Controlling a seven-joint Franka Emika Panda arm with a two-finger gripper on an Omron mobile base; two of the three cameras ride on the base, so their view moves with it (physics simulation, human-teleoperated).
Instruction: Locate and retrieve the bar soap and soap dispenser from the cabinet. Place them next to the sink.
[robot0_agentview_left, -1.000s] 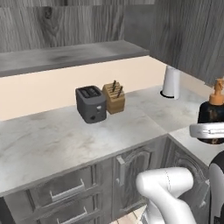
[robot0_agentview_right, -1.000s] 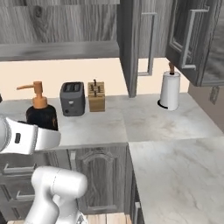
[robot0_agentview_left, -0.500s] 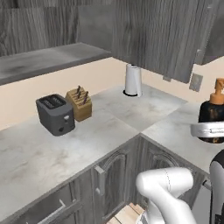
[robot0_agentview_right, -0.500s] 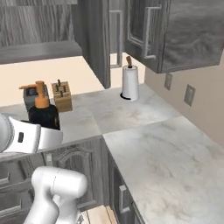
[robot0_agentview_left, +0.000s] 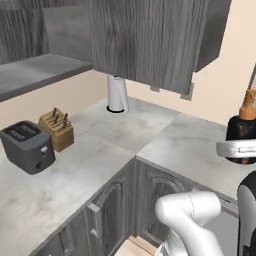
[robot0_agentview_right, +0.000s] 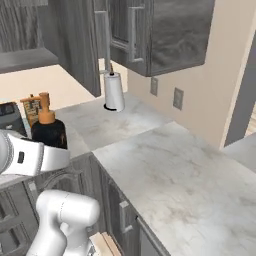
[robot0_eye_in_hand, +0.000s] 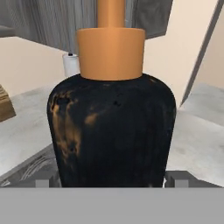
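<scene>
Here the gripper (robot0_eye_in_hand: 112, 179) pinched the soap dispenser (robot0_eye_in_hand: 112, 131) between its fingers, bottle upright (pump on top), carried above the counter (robot0_agentview_right: 165, 165); sink unseen.

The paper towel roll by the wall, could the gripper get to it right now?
Probably not as things stand: the gripper is shut on the soap dispenser, so it's occupied, and the paper towel roll stands well off at the back of the counter.

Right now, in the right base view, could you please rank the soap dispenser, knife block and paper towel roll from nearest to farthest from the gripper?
1. Soap dispenser, held in the gripper.
2. Knife block, just behind on the left.
3. Paper towel roll, farthest, in the back corner under the wall cabinets.
</scene>
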